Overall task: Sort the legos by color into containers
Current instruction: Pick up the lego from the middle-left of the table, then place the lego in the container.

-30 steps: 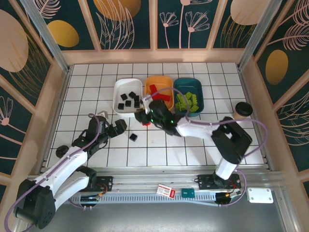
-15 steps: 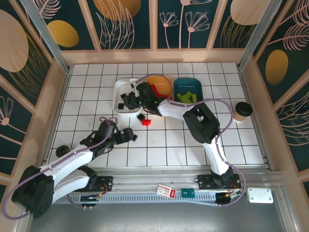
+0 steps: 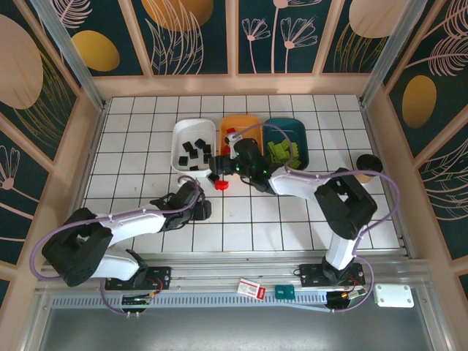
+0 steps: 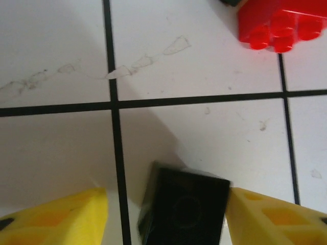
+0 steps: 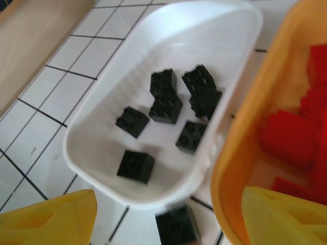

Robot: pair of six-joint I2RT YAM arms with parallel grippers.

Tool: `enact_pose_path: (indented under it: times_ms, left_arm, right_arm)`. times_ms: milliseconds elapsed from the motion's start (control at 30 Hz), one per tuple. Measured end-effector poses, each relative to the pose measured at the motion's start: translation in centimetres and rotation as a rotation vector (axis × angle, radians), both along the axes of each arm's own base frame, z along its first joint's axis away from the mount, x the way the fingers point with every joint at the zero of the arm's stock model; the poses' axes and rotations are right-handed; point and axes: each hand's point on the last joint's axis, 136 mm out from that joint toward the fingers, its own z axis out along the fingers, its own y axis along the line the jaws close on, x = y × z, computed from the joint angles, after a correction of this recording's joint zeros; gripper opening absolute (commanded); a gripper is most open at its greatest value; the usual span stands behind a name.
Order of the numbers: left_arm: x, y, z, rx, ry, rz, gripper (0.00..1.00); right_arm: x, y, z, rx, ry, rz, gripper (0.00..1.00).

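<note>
Now left pincer (image 4: 167,204) half-open astride black cube (image 4: 186,212) on tabletop (image 4: 204,132) — next squeeze, lift to white tray (image 5: 179,46); right pincer (image 5: 168,199) wide, empty.

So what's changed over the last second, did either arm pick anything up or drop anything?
The left gripper reached forward to a black brick on the tiles and is closing around it, one side not yet touching. The right gripper opened, near a red brick already lying on the tiles, and moved slightly beside the white tray. That tray, the orange tray and the teal tray stayed put.
</note>
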Motion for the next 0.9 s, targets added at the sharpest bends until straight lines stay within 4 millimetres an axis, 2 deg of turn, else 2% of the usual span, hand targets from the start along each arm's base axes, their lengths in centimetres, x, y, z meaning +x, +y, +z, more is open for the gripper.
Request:
enact_pose_path:
  times_ms: [167, 300, 400, 533, 667, 767, 867, 900]
  left_arm:
    - [-0.1, -0.7, -0.1, 0.017, -0.012, -0.019, 0.29]
    - [-0.2, -0.5, 0.7, 0.016, -0.029, -0.012, 0.26]
    - [0.5, -0.2, 2.7, -0.004, -0.074, 0.012, 0.25]
    - [4.4, 1.1, 7.7, -0.08, -0.176, 0.123, 0.22]
    - [9.1, 2.8, 11.9, -0.112, -0.271, 0.233, 0.25]
    - [12.5, 2.9, 13.4, -0.113, -0.305, 0.274, 0.25]
    - [15.9, 2.7, 12.9, -0.093, -0.297, 0.301, 0.26]
    - [16.7, 2.7, 12.4, -0.084, -0.288, 0.309, 0.29]
  right_arm:
    - [-2.2, -2.1, -2.8, -0.047, 0.044, -0.042, 0.76]
    - [-4.7, -2.0, -5.1, -0.113, 0.058, -0.036, 0.77]
    - [-6.2, -2.1, -6.5, -0.136, 0.08, -0.026, 0.78]
    - [-6.2, -2.4, -7.6, -0.141, 0.098, -0.041, 0.79]
    - [-5.9, -1.9, -8.5, -0.135, 0.1, -0.04, 0.8]
    - [-5.7, -1.4, -8.9, -0.129, 0.099, -0.035, 0.81]
    - [-5.4, -0.7, -9.1, -0.126, 0.097, -0.034, 0.81]
    - [-5.2, -0.5, -9.1, -0.124, 0.096, -0.034, 0.81]
